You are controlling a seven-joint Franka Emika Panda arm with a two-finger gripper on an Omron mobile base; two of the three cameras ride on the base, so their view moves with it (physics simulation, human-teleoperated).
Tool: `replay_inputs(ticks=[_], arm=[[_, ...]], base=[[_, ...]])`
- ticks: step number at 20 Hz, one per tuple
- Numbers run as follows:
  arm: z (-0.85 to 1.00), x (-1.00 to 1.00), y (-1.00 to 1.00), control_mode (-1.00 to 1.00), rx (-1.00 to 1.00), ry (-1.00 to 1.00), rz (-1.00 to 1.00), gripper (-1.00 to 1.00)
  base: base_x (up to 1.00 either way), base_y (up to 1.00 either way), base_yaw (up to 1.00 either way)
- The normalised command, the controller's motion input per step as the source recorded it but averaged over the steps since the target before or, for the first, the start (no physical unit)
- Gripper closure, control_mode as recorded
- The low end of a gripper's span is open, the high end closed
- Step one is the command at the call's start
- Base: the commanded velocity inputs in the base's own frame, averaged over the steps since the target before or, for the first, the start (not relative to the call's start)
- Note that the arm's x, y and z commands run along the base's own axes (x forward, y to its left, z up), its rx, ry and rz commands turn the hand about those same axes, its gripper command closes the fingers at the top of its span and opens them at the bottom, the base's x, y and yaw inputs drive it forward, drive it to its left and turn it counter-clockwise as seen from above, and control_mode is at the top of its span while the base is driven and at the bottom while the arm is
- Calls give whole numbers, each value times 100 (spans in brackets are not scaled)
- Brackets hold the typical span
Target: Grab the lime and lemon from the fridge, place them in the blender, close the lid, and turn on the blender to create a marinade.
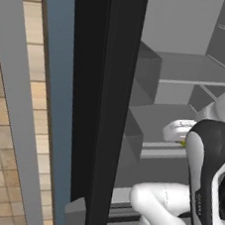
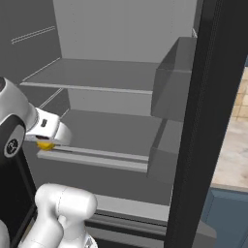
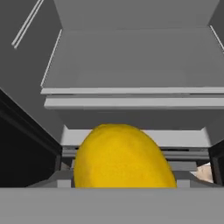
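Lemon (image 3: 124,156) clamped in the gripper (image 2: 46,140) in front of the fridge (image 2: 111,128) shelf, with lime, blender drop, lid and switch-on apparently yet to come.

The fridge (image 2: 193,145) stands open, its grey shelves (image 2: 111,75) bare. The lemon (image 3: 122,157) hangs in front of the lower shelf.
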Motion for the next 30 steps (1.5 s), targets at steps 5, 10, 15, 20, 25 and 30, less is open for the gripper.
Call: replay_inputs(ticks=[5, 10, 15, 20, 25, 30], arm=[[-12, -23, 10, 100, 0, 2, 1, 100], [0, 0, 0, 100, 0, 0, 0, 100], [0, 0, 0, 100, 0, 0, 0, 100], [0, 0, 0, 100, 0, 0, 0, 100], [0, 0, 0, 100, 0, 0, 0, 100], [0, 0, 0, 100, 0, 0, 0, 100]], base=[[-39, 5, 0], [-100, 12, -11], [-100, 2, -39], [-94, 0, -68], [-66, 0, -84], [-39, 0, -91]])
